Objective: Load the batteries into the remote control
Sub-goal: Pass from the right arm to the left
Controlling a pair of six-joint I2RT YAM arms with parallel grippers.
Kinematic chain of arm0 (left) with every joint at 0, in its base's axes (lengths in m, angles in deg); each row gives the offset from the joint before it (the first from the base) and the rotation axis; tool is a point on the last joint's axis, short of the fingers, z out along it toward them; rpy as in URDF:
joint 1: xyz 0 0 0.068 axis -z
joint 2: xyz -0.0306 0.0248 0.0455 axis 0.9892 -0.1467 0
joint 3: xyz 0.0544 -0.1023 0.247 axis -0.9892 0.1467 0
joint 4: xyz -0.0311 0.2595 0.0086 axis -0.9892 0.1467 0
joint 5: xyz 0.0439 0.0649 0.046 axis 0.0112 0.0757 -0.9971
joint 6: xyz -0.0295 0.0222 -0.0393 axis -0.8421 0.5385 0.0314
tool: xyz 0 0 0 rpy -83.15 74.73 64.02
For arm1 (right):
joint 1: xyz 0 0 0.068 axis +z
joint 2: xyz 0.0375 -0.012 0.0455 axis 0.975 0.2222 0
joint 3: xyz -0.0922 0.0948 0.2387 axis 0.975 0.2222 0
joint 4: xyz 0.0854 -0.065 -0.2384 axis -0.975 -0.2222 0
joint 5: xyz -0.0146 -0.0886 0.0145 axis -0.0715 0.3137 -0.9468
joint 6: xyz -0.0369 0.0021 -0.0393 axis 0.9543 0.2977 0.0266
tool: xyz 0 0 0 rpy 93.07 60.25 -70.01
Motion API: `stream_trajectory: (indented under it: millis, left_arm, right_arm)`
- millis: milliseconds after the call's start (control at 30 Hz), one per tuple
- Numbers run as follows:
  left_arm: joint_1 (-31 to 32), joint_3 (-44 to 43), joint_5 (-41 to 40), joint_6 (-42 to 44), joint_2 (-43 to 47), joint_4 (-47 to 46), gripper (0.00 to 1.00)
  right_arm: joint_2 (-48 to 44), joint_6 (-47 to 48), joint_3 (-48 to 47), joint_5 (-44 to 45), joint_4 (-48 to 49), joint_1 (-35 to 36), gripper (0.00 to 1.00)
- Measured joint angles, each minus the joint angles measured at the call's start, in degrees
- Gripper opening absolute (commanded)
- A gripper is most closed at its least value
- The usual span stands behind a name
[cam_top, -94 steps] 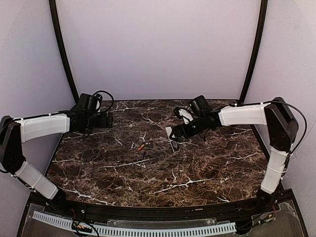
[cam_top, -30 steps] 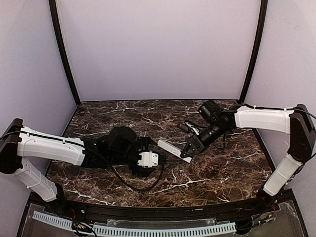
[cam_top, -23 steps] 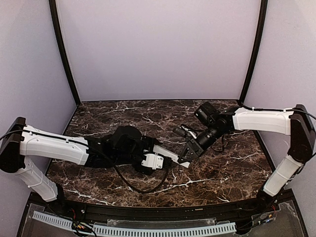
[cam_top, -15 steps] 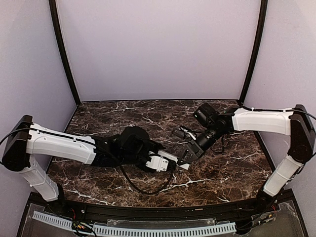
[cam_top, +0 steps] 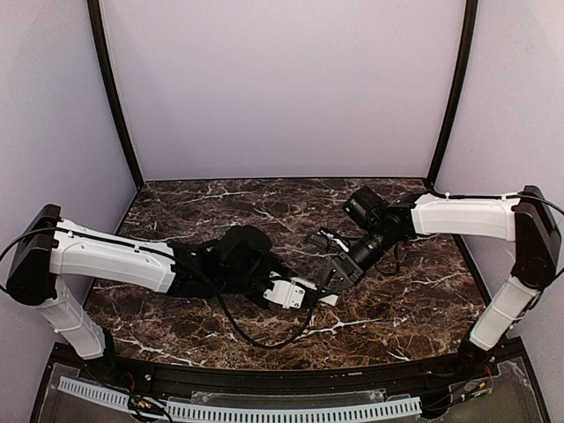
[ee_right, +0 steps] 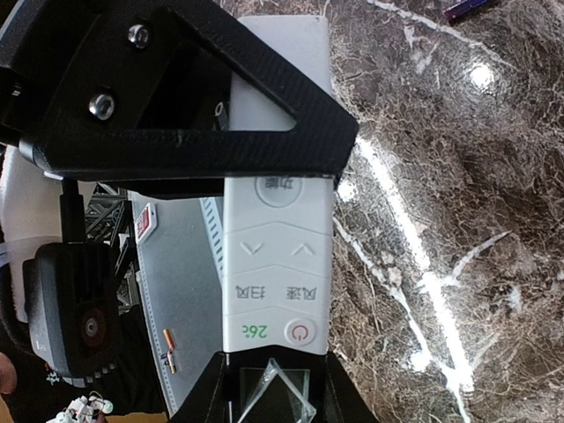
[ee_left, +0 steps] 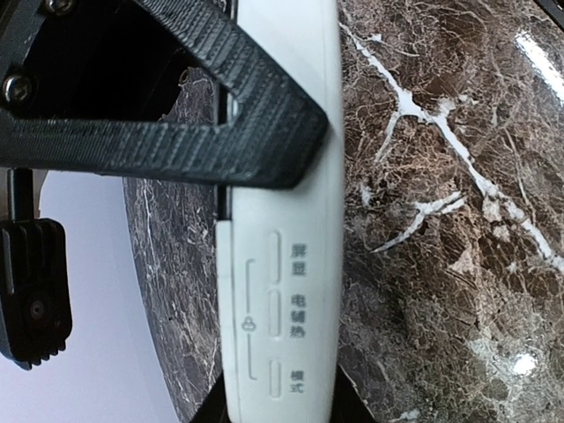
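Observation:
The white remote control hangs above the marble table, held at both ends. My right gripper is shut on its dark display end. My left gripper is shut on the other end, its fingers pressed against both long edges beside the printed buttons. In the top view the two grippers meet mid-table, left gripper and right gripper, with only a sliver of the remote showing. One dark purple battery lies on the marble beyond the remote. The red-orange battery is hidden.
The left arm stretches low across the table's left half, with a black cable loop under it. The right arm reaches in from the back right. A white slotted cable tray runs along the near edge.
The left arm has slid right to the remote's free end and its jaws have come together on it. The right gripper has closed on the remote and shifted.

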Motion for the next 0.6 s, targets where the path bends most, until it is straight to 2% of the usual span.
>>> stream_trajectory:
  millis: [133, 200, 300, 367, 467, 600]
  left_arm:
    - [0.0, -0.2, 0.6, -1.2, -0.3, 0.8, 0.07]
    - [0.0, -0.2, 0.9, -1.8, -0.3, 0.9, 0.02]
    - [0.0, -0.7, 1.5, -2.7, -0.3, 1.7, 0.01]
    - [0.0, -0.9, 2.0, -3.8, -0.3, 1.8, 0.0]
    - [0.0, -1.0, 3.2, -5.6, -0.3, 1.7, 0.0]
    - [0.0, -1.4, 4.9, -8.7, -0.3, 1.9, 0.0]
  right_arm:
    - [0.4, 0.6, 0.0, 0.4, -0.3, 0.2, 0.1]
    - [0.5, 0.6, -0.1, 0.3, -0.4, 0.2, 0.21]
    - [0.5, 0.6, -0.5, 0.4, -1.1, 0.2, 0.43]
    - [0.4, 1.0, -1.1, 0.7, -1.2, 0.1, 0.55]
    - [-0.5, 0.9, -2.8, 2.3, -0.8, -0.3, 0.68]
    - [-6.5, 0.3, -3.7, 6.2, 0.9, -2.3, 0.8]
